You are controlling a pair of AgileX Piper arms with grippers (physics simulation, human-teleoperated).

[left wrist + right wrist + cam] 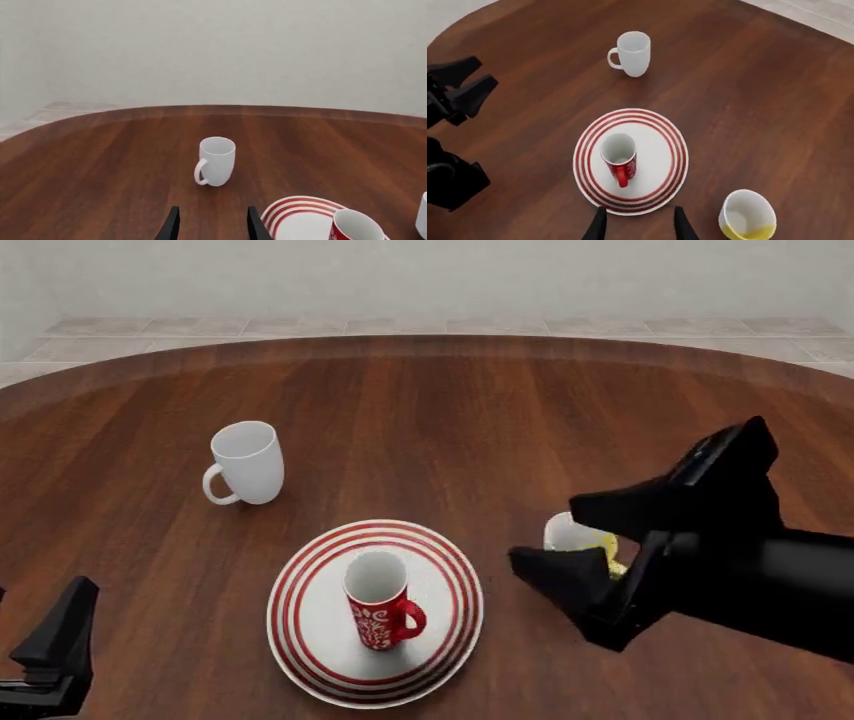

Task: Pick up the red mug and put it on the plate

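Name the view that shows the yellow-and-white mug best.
The right wrist view: the yellow-and-white mug shows most fully, open top included. In the front view the right gripper hides most of it. The left wrist view catches only a white sliver at the picture's edge.

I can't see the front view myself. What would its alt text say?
A red mug stands upright on a red-ringed white plate near the front of a round wooden table. A white mug stands apart behind it to the left. The right gripper, open and empty, hangs right of the plate, partly hiding a yellow-and-white mug; the left gripper sits at the bottom left corner.
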